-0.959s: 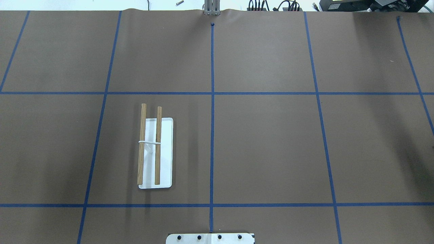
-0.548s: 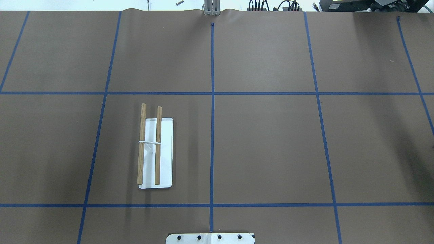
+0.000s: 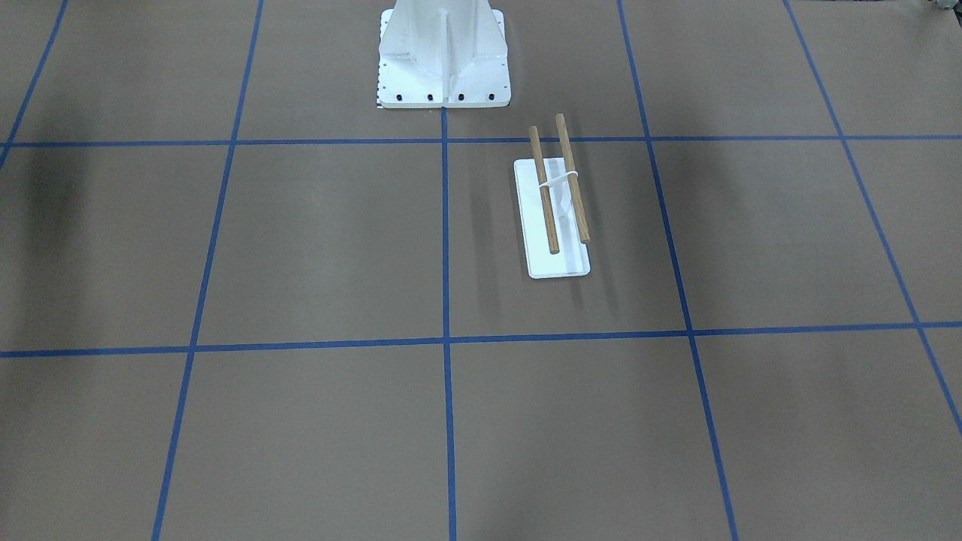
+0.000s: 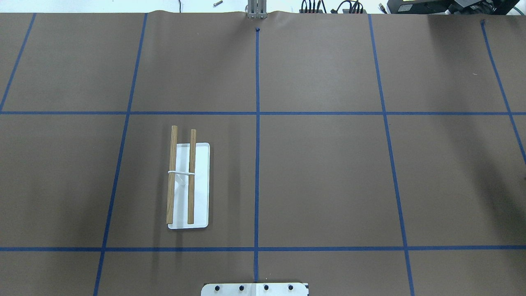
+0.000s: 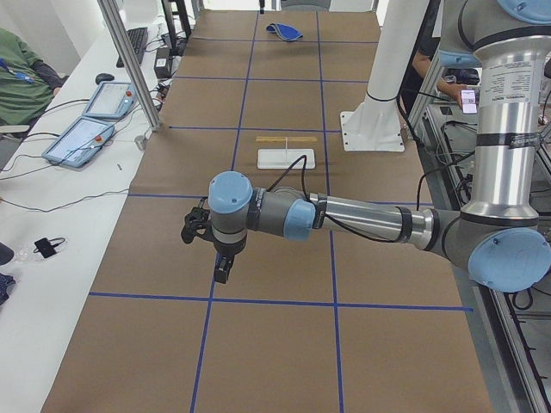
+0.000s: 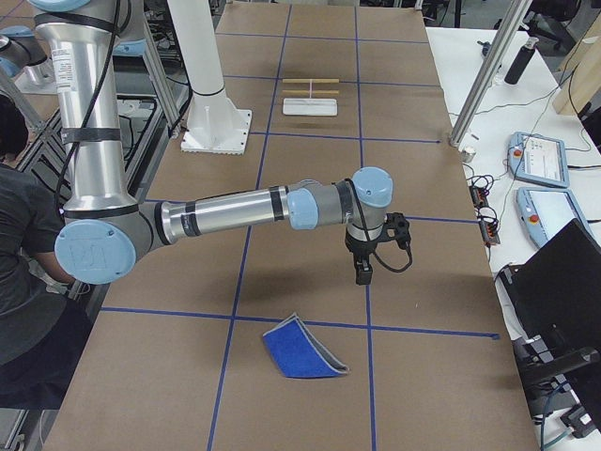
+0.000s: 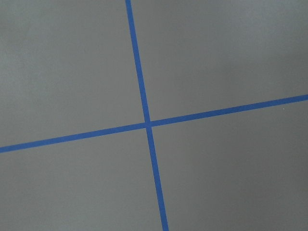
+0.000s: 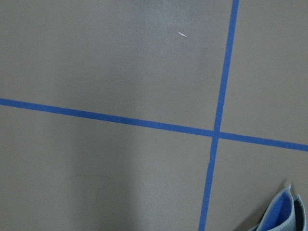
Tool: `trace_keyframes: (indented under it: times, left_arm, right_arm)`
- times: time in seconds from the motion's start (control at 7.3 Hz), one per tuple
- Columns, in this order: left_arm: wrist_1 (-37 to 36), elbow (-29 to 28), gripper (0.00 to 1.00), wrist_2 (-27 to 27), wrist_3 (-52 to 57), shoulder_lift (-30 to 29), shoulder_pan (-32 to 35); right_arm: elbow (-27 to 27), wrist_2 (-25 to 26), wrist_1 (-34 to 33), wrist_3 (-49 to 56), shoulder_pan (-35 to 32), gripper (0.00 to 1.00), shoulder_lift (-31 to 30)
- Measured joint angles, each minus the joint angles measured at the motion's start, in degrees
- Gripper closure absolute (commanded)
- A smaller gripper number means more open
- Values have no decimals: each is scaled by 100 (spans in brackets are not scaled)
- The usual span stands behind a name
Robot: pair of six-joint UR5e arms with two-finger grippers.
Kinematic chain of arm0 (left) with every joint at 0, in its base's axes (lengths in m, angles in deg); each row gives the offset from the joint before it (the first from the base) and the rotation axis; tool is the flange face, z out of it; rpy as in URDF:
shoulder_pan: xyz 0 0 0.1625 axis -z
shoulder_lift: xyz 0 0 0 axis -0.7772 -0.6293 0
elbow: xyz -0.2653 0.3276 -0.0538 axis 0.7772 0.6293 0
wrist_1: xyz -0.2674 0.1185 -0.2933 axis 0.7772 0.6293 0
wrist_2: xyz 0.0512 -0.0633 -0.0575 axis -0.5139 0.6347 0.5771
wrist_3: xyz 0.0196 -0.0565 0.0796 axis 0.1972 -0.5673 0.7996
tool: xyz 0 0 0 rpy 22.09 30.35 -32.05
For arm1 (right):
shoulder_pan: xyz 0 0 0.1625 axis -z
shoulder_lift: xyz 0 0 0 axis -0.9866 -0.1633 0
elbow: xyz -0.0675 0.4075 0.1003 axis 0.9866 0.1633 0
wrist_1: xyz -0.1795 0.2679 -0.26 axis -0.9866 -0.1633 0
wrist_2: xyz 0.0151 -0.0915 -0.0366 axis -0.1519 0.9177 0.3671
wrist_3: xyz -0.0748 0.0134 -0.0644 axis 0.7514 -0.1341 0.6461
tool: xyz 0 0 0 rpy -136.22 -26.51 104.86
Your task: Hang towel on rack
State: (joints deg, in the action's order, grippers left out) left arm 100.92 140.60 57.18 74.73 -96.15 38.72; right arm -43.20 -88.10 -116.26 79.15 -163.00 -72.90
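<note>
The towel (image 6: 299, 352) is a folded blue cloth with a grey edge, lying flat on the brown table at the robot's right end. It also shows far off in the exterior left view (image 5: 284, 32), and a corner of it shows in the right wrist view (image 8: 281, 214). The rack (image 4: 181, 176) has two wooden bars on a white base and stands bare (image 3: 560, 184). My right gripper (image 6: 362, 272) points down over the table, a little way from the towel. My left gripper (image 5: 222, 268) hangs over the table's left end. I cannot tell whether either is open or shut.
The white robot pedestal (image 3: 443, 52) stands at the table's middle edge. Blue tape lines (image 4: 257, 123) grid the brown table. Metal posts (image 5: 129, 60) and tablets (image 6: 540, 155) stand on the side bench. A person (image 5: 21, 77) sits beyond that bench.
</note>
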Motion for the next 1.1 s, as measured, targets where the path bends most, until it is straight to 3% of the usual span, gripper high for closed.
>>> trace_keyframes:
  times: [0.27,0.68,1.1]
  left_arm:
    - [10,29,2,16,-19,-33,-6]
    - [23,35,2,26,-25,-20,-8]
    - [26,41,2,33,-31,-12,-8]
  right_arm:
    - [251,20,506,40,36,0,-225]
    - [1297,92,2217,61,51,0,-763]
    - [1964,510,2627,300,60,0,-897]
